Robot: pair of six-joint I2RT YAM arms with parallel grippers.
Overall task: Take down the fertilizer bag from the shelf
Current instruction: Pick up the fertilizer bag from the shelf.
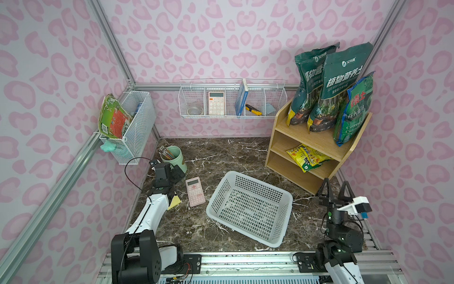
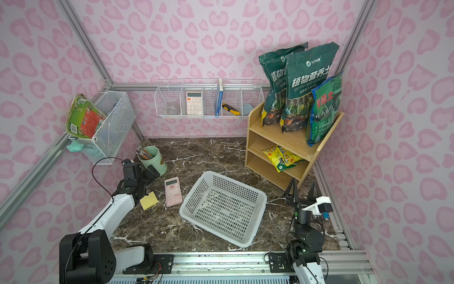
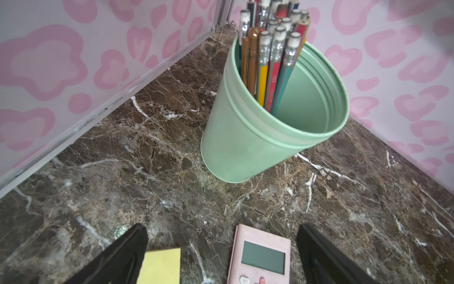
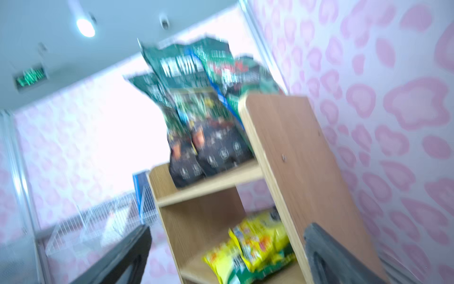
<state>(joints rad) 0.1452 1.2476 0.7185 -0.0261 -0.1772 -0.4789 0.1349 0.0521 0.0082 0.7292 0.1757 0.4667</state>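
Walls: pale lilac wall (image 1: 221,37) printed with pink heart-like blotches on all three sides I can see.
Frame: aluminium posts (image 1: 110,41) climb both back corners.
Counter: the counter (image 1: 208,152) is dark brown marble-look with white veins.
Furniture: a light-wood shelf (image 1: 317,139) stands in the far right corner.
Wall baskets: a divided white wire basket (image 1: 278,96) hangs on the back wall and a second basket (image 1: 141,123) on the left wall.
Light: my right wrist view is blurred, but shows a grey-blue ceiling (image 4: 122,14), one bright round lamp (image 4: 85,27) and a green lit sign (image 4: 30,76).
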